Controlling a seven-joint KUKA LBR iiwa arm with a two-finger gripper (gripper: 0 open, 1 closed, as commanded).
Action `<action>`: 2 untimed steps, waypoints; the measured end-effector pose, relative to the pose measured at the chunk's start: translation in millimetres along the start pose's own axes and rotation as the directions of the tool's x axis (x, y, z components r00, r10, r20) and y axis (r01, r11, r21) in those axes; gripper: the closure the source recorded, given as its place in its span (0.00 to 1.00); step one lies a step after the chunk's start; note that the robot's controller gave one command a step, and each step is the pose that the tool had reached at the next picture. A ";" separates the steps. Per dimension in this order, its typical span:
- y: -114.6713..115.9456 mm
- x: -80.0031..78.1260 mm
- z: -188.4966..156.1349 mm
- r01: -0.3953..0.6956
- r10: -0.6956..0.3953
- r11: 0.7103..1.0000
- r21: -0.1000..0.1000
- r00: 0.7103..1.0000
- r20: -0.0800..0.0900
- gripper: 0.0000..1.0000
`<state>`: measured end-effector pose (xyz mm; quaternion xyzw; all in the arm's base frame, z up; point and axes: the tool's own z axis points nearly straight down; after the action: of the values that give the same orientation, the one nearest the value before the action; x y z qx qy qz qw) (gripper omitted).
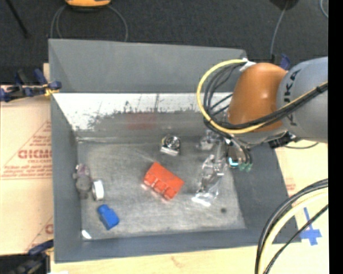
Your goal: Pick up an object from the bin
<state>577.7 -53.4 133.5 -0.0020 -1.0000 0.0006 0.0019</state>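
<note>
Camera view: gripper low at the bin's right, beside an orange block; open or closed cannot be told. Judged approach step; next move calls for centring on one object.

The metal bin looks matt (scuffed), the orange block smooth plastic.

Can't identify small grey lumpy thing near left wall of grey metal bin. Clear glassy piece by gripper: outline too faint for me.
</note>
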 end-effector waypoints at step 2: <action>81.5 6.4 52.7 0.127 -0.127 0.992 0.000 0.992 0.016 1.00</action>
<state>571.4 28.2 80.7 0.0617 -0.9981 0.0001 -0.0059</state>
